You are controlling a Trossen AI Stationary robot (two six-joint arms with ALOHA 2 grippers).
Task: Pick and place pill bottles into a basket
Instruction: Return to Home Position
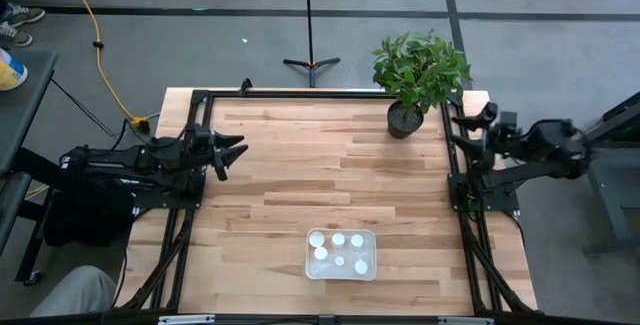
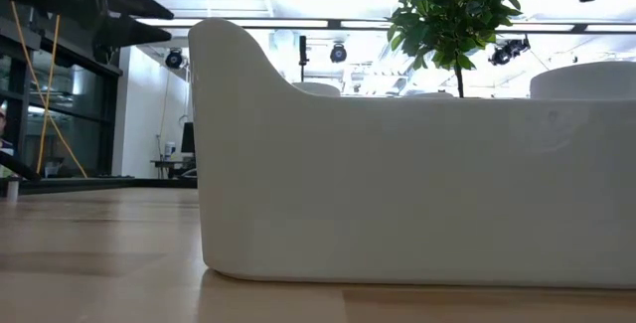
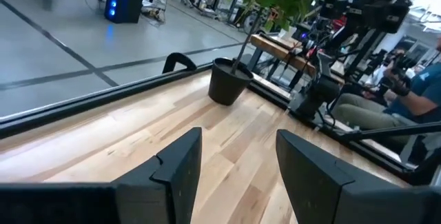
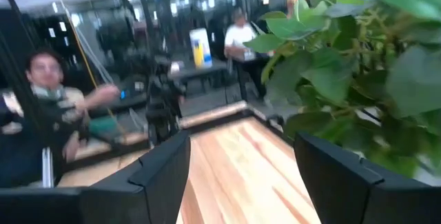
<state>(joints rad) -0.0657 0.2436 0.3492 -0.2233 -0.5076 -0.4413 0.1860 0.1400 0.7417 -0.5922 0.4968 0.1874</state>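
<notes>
The basket [image 1: 313,266], a shallow translucent white tray, sits near the table's near edge, centre-right; in the low view its wall [image 2: 417,194] fills the frame. Several white-capped pill bottles [image 1: 339,240] stand inside it. My left gripper [image 1: 240,151] is open and empty at the table's left edge, well above the wood; its fingers show in the left wrist view [image 3: 238,176]. My right gripper [image 1: 456,125] is open and empty at the right edge beside the plant; it also shows in the right wrist view [image 4: 241,176].
A green plant in a black pot [image 1: 405,118] stands at the table's far right corner, close to my right gripper; its leaves fill part of the right wrist view [image 4: 372,65]. People show in the room beyond the table [image 4: 41,107]. Bare wood [image 1: 320,175] lies between the arms.
</notes>
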